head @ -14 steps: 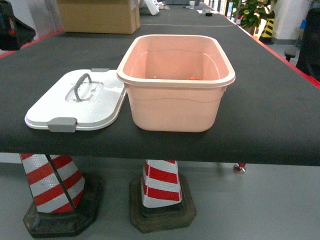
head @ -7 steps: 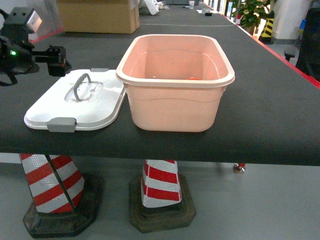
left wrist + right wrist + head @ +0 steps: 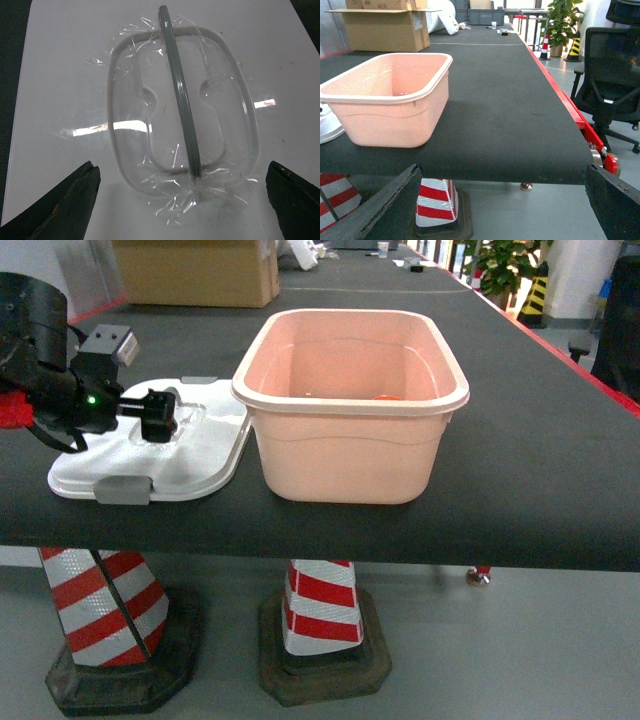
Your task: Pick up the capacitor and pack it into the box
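**Inspector:** Standing open near the table's front edge: salmon-pink box [image 3: 352,405], rolled rim intact. Small orange item glimpsed low inside at the far wall, possibly a capacitor [image 3: 389,397]; too little visible to confirm. White lid [image 3: 205,445] flat on the black table [image 3: 540,460], just beside the box on its left, one edge tucked under the rim. Grey handle [image 3: 179,95] upright across a clear recessed panel [image 3: 130,135].

**Reviewer:** Position of the grippers?

**Inspector:** Left gripper [image 3: 160,416] over the lid, jaws spread wide, one either side of the handle in the wrist view, touching nothing. Right gripper [image 3: 502,200] low, off the table's front edge, jaws apart and empty, box well up and to its left.

**Reviewer:** Risks?

**Inspector:** Judged as follows. Handle narrow and lying along the jaw gap rather than across it; closing without a wrist turn likely to miss it or pinch only the panel's raised rim. Crinkled clear film around the recess possibly slippery under the pads. Lid edge under the box rim: a straight lift liable to catch the rim and drag or tip the light tub toward the front edge, close by. Lid fitting out of square probable if carried tilted by the handle alone.

**Reviewer:** Box relative to the left jaws?

**Inspector:** To their right, near but apart, lid between.
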